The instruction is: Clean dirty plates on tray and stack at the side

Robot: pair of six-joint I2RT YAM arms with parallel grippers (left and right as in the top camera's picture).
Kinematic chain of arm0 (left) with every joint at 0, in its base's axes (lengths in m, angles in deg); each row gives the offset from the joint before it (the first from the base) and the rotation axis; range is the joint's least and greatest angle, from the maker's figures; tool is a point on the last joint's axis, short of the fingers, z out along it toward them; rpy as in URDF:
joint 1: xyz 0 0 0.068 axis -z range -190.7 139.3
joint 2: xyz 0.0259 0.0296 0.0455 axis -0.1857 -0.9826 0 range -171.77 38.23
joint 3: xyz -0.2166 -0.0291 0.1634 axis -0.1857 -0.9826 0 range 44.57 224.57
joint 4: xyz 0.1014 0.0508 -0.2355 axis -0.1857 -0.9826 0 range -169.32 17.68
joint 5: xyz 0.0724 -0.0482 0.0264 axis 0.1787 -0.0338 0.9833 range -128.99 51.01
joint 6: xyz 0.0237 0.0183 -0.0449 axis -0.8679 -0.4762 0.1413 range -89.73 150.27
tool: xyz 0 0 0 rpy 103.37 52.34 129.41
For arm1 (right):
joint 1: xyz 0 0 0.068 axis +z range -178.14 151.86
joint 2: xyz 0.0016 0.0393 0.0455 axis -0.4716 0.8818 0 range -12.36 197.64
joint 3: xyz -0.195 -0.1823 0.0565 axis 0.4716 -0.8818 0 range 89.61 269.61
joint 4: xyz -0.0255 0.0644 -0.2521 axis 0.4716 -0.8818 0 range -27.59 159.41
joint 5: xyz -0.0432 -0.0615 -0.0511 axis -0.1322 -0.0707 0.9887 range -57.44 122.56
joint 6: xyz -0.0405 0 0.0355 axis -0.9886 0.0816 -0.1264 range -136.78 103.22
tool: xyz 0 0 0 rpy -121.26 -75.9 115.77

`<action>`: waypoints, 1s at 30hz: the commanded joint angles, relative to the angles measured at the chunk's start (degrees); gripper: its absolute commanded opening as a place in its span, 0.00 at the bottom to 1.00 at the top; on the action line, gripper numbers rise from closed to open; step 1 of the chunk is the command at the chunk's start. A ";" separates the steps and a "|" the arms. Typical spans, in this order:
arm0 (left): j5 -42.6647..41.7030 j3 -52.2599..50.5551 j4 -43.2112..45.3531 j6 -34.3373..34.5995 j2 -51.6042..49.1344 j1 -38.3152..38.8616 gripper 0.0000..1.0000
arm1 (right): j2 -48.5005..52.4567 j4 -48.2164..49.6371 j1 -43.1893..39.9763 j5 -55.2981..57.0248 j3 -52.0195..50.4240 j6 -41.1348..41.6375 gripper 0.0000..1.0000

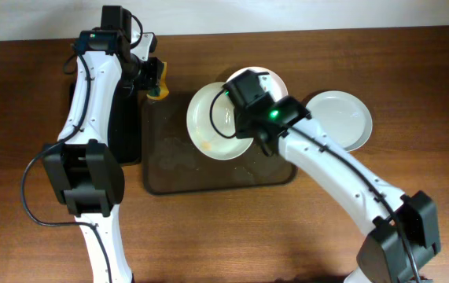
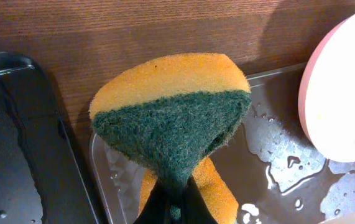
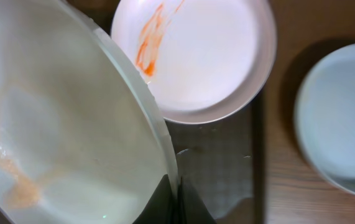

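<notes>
This was a robotics lab bench set out like a dishwashing station. A white, black-jointed left robot arm (image 1: 90,86) and its matching right robot arm (image 1: 334,169) stood at a plain brown wood-grain table (image 1: 232,236). On it were a wet dark brown rounded tray (image 1: 208,177), round white orange-smeared plates (image 3: 202,56) and a yellow-and-green scouring sponge (image 2: 171,118).

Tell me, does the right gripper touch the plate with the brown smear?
Touching. The right wrist view shows the right gripper closed on the rim of the plate, a finger on each side.
</notes>
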 commanded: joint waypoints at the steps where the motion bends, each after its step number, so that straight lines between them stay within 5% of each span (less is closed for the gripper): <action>1: 0.35 0.39 -0.04 0.79 0.02 0.04 0.01 | -1.62 -0.74 6.16 19.80 0.98 -0.72 0.04; 8: 0.33 -0.20 0.13 0.79 0.02 0.07 0.01 | -1.62 -0.92 17.49 46.95 0.98 -3.69 0.04; 16: 0.15 -3.61 1.42 0.79 0.02 0.07 0.01 | -1.62 -0.94 19.85 54.25 0.98 -3.69 0.04; 23: 0.13 -3.61 1.46 0.81 0.02 0.07 0.01 | -1.62 -0.90 19.85 53.00 0.98 -3.43 0.04; 30: 0.13 -3.61 1.44 0.79 0.02 0.07 0.00 | -2.80 -0.76 13.22 25.14 0.98 -0.61 0.04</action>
